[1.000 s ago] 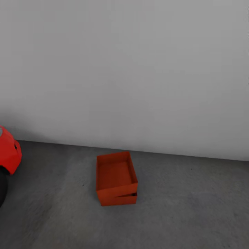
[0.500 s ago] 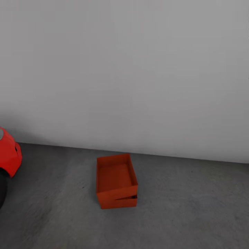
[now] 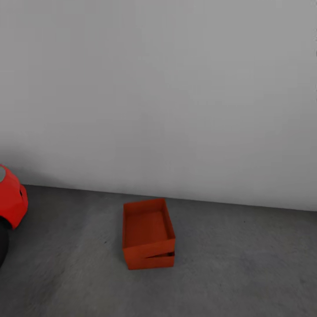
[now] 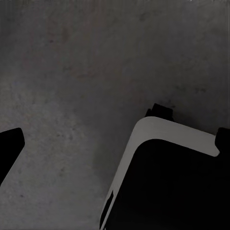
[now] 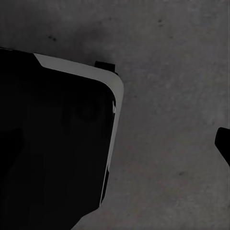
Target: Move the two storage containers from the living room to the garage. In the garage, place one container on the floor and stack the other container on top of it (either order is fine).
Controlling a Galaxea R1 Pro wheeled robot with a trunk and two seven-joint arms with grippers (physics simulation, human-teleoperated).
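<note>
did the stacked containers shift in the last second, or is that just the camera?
No. The containers keep the same offset from the wall's base line and the car; everything slid down the head view together, so the camera moved.

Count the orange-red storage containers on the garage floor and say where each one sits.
2: the lower container rests on the floor near the wall; the upper container sits on it, tilted.

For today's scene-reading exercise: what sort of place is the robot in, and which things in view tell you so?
Most likely a garage. A dark grey concrete-like floor meets a bare white wall, and part of a red car with its tyre shows at the left edge. Two orange-red containers sit stacked on the floor.
</note>
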